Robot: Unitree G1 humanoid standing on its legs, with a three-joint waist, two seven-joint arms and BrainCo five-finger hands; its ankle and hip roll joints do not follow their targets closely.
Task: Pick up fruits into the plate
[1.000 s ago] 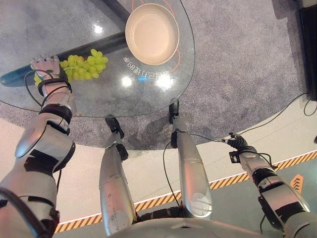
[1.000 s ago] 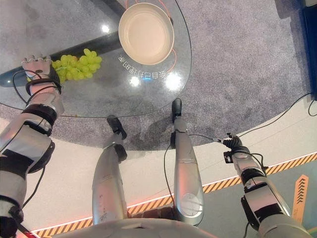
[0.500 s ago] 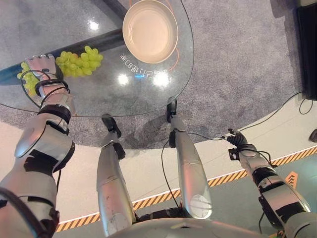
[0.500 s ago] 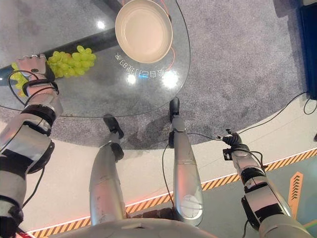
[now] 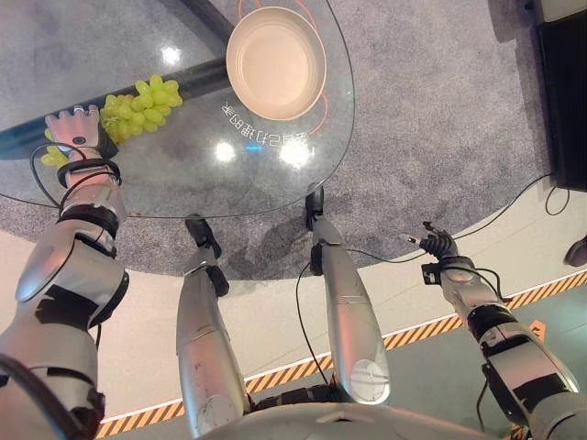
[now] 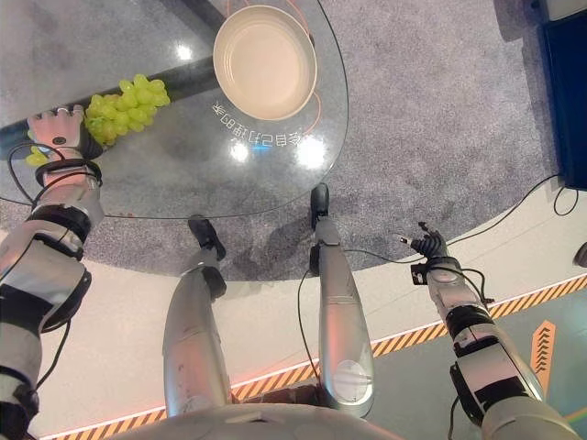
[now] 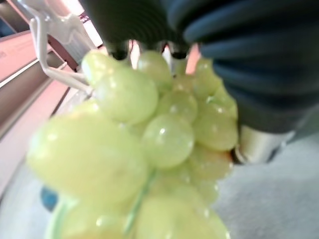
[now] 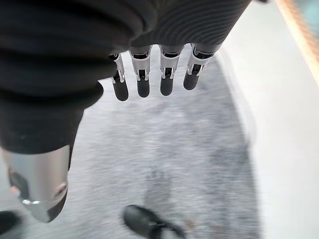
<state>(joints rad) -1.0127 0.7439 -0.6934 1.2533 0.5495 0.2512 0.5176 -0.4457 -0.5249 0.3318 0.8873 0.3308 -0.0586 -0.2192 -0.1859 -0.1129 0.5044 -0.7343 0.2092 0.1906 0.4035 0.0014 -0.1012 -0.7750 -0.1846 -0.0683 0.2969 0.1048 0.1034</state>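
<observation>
Now grapes (image 5: 133, 105) inside left robot hand (image 5: 75, 133).

On the glass desk (image 5: 183, 174), the stretch between the grapes (image 5: 138, 103) near the left edge and the plate (image 5: 276, 62) at the far right corner lies bare, so a hand could cross there. The left hand (image 5: 75, 131) sits against the bunch, closing off that side. The broad near half of the desk is unobstructed. The right hand (image 5: 438, 247) hangs over the floor, well apart from the desk's right edge.
</observation>
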